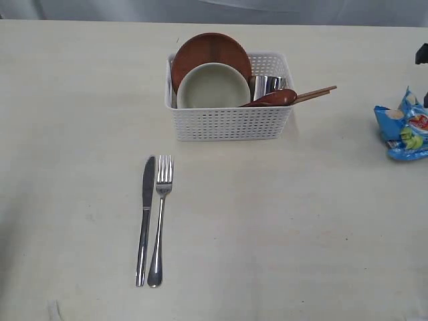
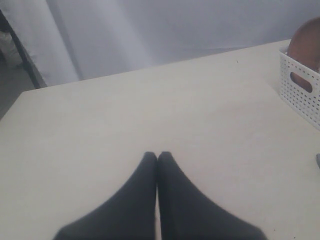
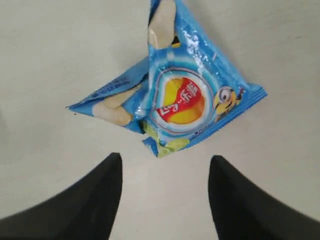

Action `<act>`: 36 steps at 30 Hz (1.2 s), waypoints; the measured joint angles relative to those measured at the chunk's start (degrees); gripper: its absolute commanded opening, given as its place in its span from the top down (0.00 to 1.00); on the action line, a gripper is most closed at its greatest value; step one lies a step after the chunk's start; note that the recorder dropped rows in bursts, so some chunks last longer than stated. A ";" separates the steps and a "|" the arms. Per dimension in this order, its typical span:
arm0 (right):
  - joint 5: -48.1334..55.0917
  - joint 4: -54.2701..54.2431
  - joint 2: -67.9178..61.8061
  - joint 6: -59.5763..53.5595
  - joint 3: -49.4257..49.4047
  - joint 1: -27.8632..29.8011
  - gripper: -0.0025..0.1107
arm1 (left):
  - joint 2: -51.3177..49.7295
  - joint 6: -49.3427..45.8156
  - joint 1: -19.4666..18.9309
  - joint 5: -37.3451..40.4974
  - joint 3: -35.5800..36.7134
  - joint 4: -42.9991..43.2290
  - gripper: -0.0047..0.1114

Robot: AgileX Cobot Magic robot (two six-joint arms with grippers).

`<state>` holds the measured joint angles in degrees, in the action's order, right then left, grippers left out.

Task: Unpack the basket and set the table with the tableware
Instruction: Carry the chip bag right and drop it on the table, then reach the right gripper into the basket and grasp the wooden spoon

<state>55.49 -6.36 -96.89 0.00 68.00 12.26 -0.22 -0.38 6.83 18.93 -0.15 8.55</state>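
Exterior view | basket (image 1: 227, 124) stood far-centre on table (image 1: 301, 221), holding bowl (image 1: 212, 85), plate (image 1: 210, 50), cup (image 1: 262, 85); knife (image 1: 146, 214) and fork (image 1: 160, 214) lay nearer | left gripper (image 2: 157, 157) was closed, empty | right gripper (image 3: 165, 157) hung open over snack bag (image 3: 175, 95) | risk: it could grab this bag instead of tableware

Shiny steel knife (image 1: 145, 221), wht plastic basket (image 1: 227, 124)

Pale grey curtain (image 2: 150, 35) behind, dark stand leg (image 2: 20, 47) at its edge.
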 measured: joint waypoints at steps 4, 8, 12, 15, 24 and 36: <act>0.72 -11.11 0.12 -7.84 1.30 0.00 0.54 | 0.00 0.00 0.00 0.00 0.00 0.00 0.96; 4.96 -31.77 0.22 -21.88 3.33 -0.81 0.55 | 0.00 0.00 0.00 0.00 0.00 0.00 0.96; 7.17 -37.62 0.24 -30.87 5.98 -6.38 0.54 | 0.00 0.00 0.00 0.00 0.00 0.00 0.96; 6.59 -31.00 0.24 -33.96 7.73 -13.50 0.54 | 0.00 0.00 0.00 0.00 0.00 0.00 0.96; 2.10 -8.57 -0.16 -29.79 9.46 -32.48 0.54 | 0.00 0.00 0.00 0.00 0.00 0.00 0.96; -0.84 6.36 -6.26 -25.90 9.77 -37.45 0.54 | 0.00 0.00 0.00 0.00 0.00 0.00 0.96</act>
<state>54.64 0.00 -103.16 -25.90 77.77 -25.19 -0.22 -0.38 6.83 18.93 -0.15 8.55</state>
